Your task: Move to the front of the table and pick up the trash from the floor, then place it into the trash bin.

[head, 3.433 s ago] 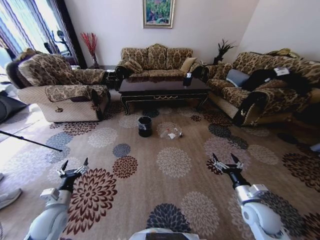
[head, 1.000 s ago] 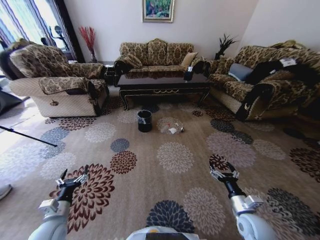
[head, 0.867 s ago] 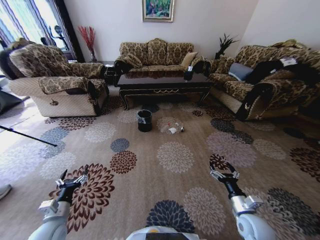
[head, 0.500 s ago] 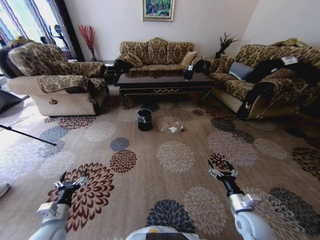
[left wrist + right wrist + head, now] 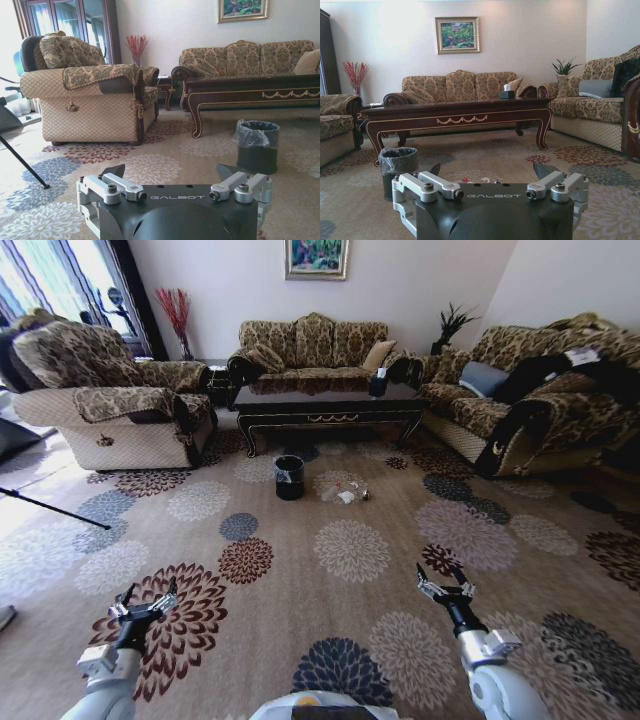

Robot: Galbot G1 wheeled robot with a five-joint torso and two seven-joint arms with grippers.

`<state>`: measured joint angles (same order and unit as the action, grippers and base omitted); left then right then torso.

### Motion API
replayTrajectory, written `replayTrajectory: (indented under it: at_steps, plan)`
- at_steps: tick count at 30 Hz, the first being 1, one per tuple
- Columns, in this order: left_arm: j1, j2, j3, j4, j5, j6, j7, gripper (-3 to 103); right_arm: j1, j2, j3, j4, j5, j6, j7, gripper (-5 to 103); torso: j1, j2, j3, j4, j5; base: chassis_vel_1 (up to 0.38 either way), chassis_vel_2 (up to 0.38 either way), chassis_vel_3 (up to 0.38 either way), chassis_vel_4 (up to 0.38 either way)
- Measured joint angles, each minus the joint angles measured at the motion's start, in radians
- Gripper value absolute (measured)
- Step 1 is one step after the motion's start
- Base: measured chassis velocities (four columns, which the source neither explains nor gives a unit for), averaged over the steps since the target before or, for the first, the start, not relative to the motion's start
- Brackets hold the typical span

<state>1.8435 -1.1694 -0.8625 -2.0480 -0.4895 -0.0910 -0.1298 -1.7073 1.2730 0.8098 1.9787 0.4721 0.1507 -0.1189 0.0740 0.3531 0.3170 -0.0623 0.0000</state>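
The dark glossy table (image 5: pixel 325 406) stands in front of the far sofa, several steps ahead of me. On the carpet before it stands the black trash bin (image 5: pixel 289 478) with a grey liner. Just right of the bin lies the trash (image 5: pixel 343 494), a small cluster of litter. My left gripper (image 5: pixel 147 600) and right gripper (image 5: pixel 444 583) hover open and empty over the carpet close to me, far from the litter. The left wrist view has the left gripper (image 5: pixel 171 172), the bin (image 5: pixel 257 146) and the table (image 5: pixel 250 90). Beyond the right gripper (image 5: pixel 487 172) I see the bin (image 5: pixel 398 164), the table (image 5: pixel 455 112) and a bit of trash (image 5: pixel 482 179).
An armchair (image 5: pixel 110 400) sits at the left, a sofa (image 5: pixel 315 348) behind the table and another sofa (image 5: pixel 540 400) at the right. A tissue box (image 5: pixel 507 94) rests on the table. A dark tripod leg (image 5: pixel 50 508) crosses the floor at the left. Open patterned carpet (image 5: pixel 350 550) lies ahead.
The whole head view has shifted a little, so the camera has moved. Both grippers stay open and held low in front of me. The trash and bin lie as before.
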Motion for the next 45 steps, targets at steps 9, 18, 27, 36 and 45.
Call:
replayTrajectory:
  at_steps: [9,18,27,36,45]
  plan:
    - [-0.005,0.047,0.011,-0.006,-0.005,-0.034,0.062,100,-0.003,0.003,0.002,0.009,-0.031,0.025,-0.029,100,-0.013,-0.039,-0.026,0.0,0.0,0.0,0.0,0.0,0.0]
    - [-0.02,0.079,0.014,-0.054,0.032,-0.047,0.085,100,-0.022,-0.004,-0.008,0.007,-0.119,0.054,-0.036,100,-0.023,-0.071,-0.048,0.0001,0.0,0.0,0.0,0.0,0.0]
    - [-0.018,0.079,0.029,-0.092,0.068,-0.046,0.088,100,-0.031,0.002,-0.022,-0.005,-0.151,0.071,-0.031,100,-0.035,-0.11,-0.075,0.0,0.0,0.0,0.0,0.0,0.0]
    - [-0.001,0.058,0.03,-0.09,0.07,-0.051,0.084,100,-0.025,-0.004,-0.037,0.021,-0.101,0.039,-0.011,100,-0.046,-0.143,-0.098,0.0002,0.0,0.0,0.0,0.0,0.0]
    - [-0.001,0.049,0.031,-0.078,0.07,-0.051,0.077,100,-0.027,0.011,-0.05,0.023,-0.102,0.036,-0.006,100,-0.056,-0.175,-0.12,0.0,0.0,0.0,0.0,0.0,0.0]
